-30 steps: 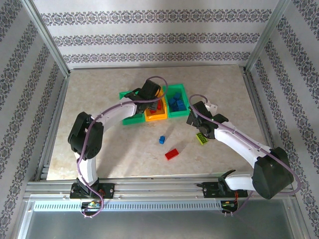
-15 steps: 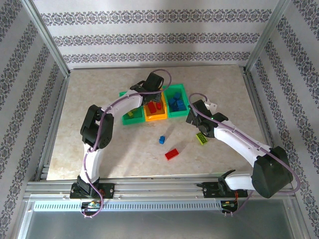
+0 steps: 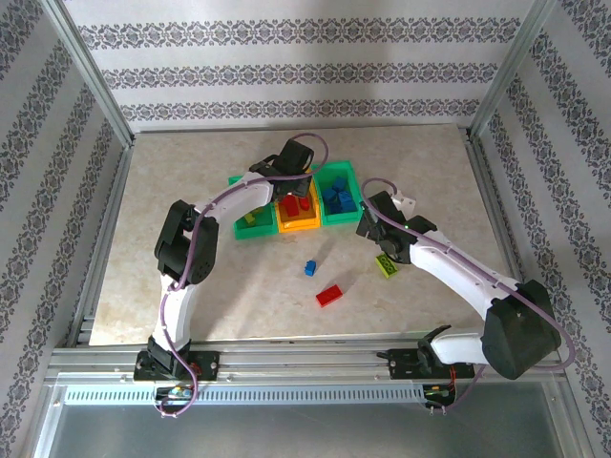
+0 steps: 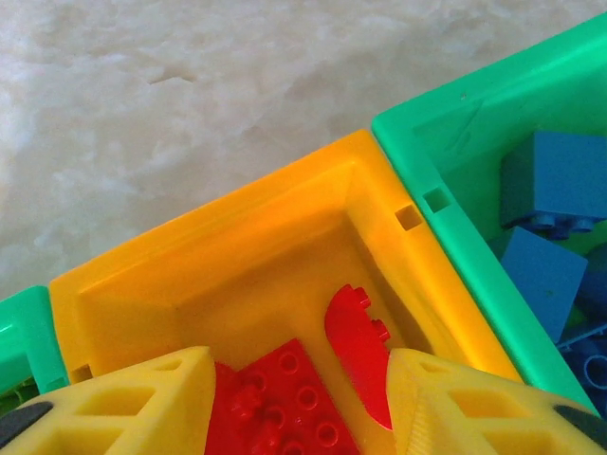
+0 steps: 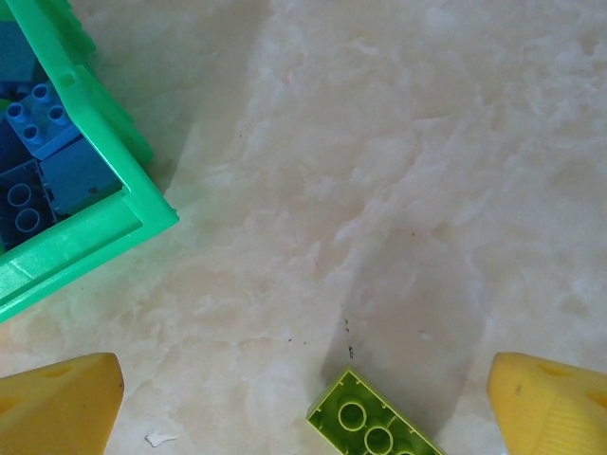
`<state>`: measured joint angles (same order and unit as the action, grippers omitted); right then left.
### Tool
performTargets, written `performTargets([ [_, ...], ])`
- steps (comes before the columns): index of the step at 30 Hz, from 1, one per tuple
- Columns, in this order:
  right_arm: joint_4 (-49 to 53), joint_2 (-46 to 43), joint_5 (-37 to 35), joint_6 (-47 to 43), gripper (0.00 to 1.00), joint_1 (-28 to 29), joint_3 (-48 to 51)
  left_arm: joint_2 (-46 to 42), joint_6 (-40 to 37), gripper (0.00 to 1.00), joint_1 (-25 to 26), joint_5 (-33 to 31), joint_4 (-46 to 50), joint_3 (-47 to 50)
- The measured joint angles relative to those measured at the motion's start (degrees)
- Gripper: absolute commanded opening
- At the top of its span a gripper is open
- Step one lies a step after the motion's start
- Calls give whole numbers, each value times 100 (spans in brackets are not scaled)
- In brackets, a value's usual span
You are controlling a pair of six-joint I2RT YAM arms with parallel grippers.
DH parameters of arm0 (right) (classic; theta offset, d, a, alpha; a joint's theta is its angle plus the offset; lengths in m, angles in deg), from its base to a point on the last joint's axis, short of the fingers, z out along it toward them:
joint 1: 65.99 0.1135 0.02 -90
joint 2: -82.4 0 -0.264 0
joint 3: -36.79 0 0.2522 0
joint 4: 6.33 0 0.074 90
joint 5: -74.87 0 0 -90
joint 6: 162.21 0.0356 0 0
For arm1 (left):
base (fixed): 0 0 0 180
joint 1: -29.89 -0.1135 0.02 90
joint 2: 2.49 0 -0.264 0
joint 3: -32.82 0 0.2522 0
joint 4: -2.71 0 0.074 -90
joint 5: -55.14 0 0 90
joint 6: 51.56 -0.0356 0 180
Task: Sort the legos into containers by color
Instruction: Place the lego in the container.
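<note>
We're seeing the L gripper [image 4: 300, 370] hanging in the mouth of the orange bin [image 4: 228, 256], the middle one of the row. Its yellow fingers [image 4: 142, 398] are standing apart w/ a clear gap btwn them, and they aren't clamping anything. A flat red plate [image 4: 289, 403] is lying on the bin floor in that gap, close against the finger on the view's left. A curved red piece [image 4: 358, 346] is sitting by the bin wall, just beside the other finger. Whether either finger is touching a brick, we can't tell.

The R gripper [image 5: 303, 374] is hovering over the tabletop [image 5: 408, 171], jaws spread wide and gripping nothing. A lime brick [image 5: 375, 428] is lying on the table btwn its fingertips, studs down, apart from both.

Containers: the R-side green bin [image 5: 90, 242] is sitting wall to wall w/ the orange one and is carrying several blue bricks [image 5: 43, 118] piled together. The L-side green bin [image 3: 250, 230] is holding a yellow-green brick [image 3: 248, 218].

In the top view we're also making out a small blue brick [image 3: 310, 268] and a red brick [image 3: 329, 295] lying loose on the table in front of the bins, near each other. The lime one is lying off to their right, by the R arm.
</note>
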<state>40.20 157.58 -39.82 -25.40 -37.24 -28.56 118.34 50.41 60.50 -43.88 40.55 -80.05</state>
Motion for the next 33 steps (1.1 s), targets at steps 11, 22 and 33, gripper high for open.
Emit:
performTargets([
  [11, 0, 0, 0, 0, 98, 0, -2, -920, 39, 64, 2, 546, -136, 1137],
  [22, 0, 74, 0, 0, 98, 0, -17, -2643, -87, 77, 275, 1547, -699, 3091],
  [33, 2, 133, 0, 48, 98, -17, -33, -3268, -485, 81, 1539, 1812, -732, 3899],
])
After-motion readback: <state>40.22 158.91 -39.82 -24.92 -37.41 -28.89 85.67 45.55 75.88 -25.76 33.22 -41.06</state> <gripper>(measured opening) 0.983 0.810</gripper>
